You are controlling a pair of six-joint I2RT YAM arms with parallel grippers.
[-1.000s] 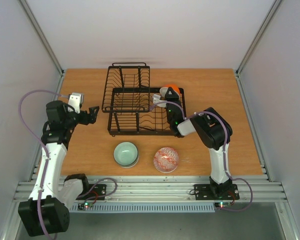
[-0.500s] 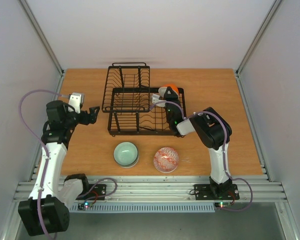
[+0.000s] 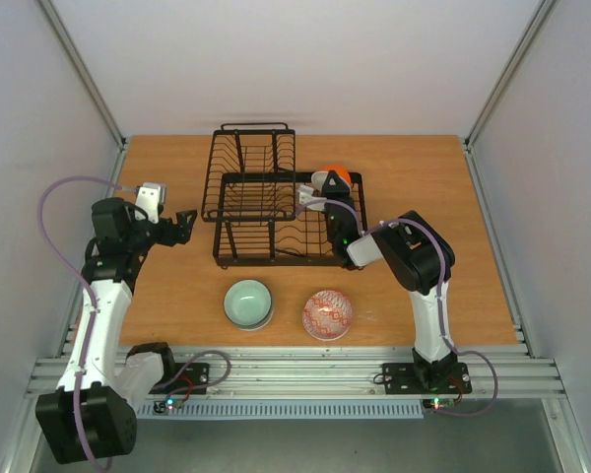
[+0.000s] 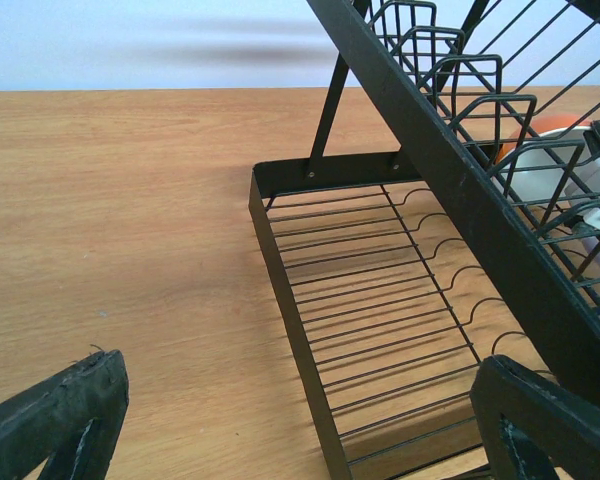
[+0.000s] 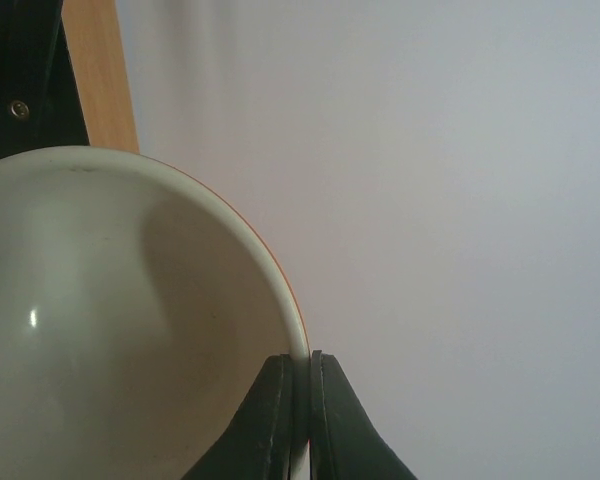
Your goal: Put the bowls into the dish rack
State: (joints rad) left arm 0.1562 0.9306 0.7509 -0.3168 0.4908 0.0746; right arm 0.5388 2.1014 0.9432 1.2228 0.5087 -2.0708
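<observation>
Nearest us, celadon bowl (image 3: 248,302) and patterned bowl (image 3: 327,313) sit on table (image 3: 177,296), before dish rack (image 3: 266,212). Left gripper (image 3: 184,225) spread wide beside rack's left. We see right gripper (image 5: 301,362) pinching orange-rimmed bowl (image 5: 110,330) rim, rack's far-right corner.

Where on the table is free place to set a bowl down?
Bare wood lies in both far corners, beside the black wire dish rack. Crowded: the pale green ceramic bowl and the red-patterned ceramic bowl fill the front middle.
</observation>
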